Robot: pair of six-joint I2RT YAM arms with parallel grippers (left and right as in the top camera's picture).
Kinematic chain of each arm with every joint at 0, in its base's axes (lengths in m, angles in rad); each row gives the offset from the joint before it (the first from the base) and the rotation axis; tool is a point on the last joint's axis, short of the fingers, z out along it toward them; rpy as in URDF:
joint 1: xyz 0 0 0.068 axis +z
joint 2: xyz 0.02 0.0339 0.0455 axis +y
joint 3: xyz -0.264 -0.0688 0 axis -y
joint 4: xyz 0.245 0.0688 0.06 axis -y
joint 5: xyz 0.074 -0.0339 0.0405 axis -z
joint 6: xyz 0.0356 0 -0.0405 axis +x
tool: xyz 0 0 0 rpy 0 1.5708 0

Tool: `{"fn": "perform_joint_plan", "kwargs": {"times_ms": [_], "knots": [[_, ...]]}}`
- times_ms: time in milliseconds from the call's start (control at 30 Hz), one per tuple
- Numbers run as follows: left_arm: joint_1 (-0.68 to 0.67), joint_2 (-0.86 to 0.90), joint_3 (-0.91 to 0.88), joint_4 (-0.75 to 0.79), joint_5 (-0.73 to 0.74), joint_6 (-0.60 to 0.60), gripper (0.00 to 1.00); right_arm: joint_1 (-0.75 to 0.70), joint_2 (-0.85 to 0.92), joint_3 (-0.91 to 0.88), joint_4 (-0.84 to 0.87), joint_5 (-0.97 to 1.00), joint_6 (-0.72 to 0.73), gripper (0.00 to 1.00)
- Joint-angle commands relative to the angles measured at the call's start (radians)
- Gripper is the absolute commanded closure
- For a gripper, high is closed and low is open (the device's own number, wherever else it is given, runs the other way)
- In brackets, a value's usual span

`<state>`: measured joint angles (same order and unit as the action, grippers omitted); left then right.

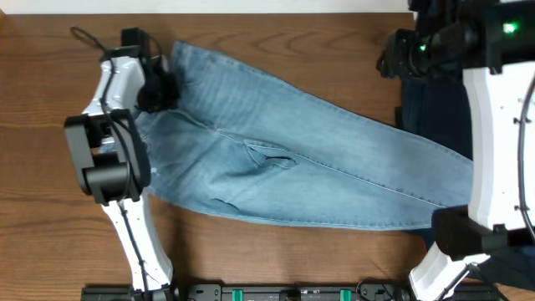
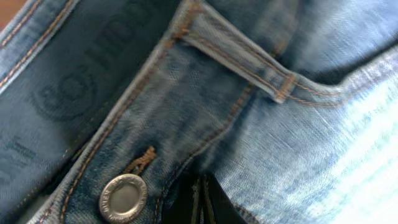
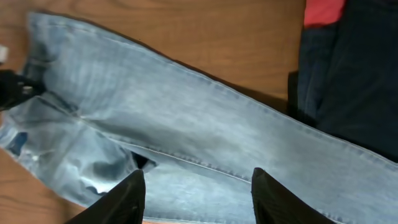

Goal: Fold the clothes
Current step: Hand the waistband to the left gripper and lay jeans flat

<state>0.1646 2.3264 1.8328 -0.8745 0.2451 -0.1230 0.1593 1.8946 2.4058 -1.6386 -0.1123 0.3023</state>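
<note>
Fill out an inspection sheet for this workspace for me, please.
Surface: wooden table, brown grain.
Job's things: jeans spread lengthwise and slanted, waistband to the left, legs running right; no cross fold yet.
Clutter: dark clothes piled at the right beside the legs; red cloth next to them.
Grippers: left gripper at the waistband, open or shut unclear; right gripper open, above the legs.
Cables: black cable looped on the left arm at the upper left of the overhead view.
Surroundings: black rail along the near edge; otherwise nothing seen.
</note>
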Motion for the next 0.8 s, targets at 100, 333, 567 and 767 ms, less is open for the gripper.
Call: {"fn": "perform_joint_plan", "kwargs": {"times_ms": [100,333,567,767], "knots": [[0.282,0.100,-0.062,-0.090,-0.262,-0.133,0.94,-0.002,0.067,0.001,-0.003,0.003,-0.044,0.47],[0.485,0.025,-0.054,-0.029,-0.262,-0.052,0.94,0.062,0.223,0.000,0.038,0.011,-0.052,0.44],[0.605,-0.073,-0.054,0.043,-0.179,-0.047,0.94,0.117,0.432,0.000,0.063,0.011,-0.052,0.45],[0.597,-0.211,-0.054,0.051,0.007,0.043,0.94,0.142,0.599,0.000,0.008,-0.013,-0.032,0.68]]}}
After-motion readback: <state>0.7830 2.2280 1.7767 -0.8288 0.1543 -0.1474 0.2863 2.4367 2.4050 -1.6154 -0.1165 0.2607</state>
